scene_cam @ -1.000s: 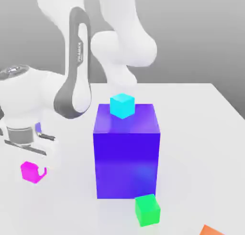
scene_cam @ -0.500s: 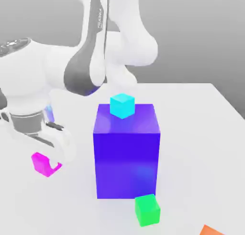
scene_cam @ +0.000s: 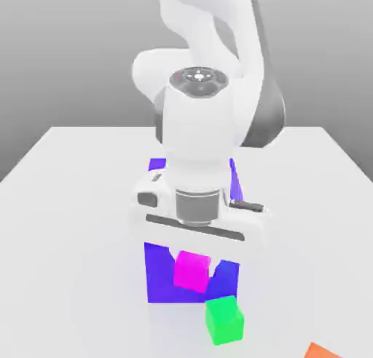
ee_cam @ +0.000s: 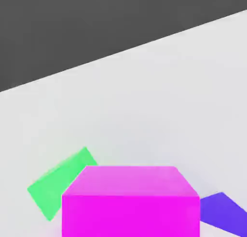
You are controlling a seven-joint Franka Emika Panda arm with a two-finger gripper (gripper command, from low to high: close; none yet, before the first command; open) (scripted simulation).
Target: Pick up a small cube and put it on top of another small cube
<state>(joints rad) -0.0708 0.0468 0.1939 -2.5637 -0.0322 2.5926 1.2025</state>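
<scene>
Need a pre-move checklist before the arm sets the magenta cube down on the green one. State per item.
1. Magenta cube held in the pincer: ok, it hangs clear of the table, clamped between the fingers.
2. Green cube top free: ok, nothing rests on it.
3. Magenta cube lined up over the green cube: not ok, in the exterior view it sits up and toward the exterior view's left of it.
4. Clearance from the big blue-purple cube: cannot tell, the magenta cube overlaps it in the exterior view, depth unclear.
5. Orange cube out of the path: ok, it lies well toward the exterior view's right of the green cube.
</scene>
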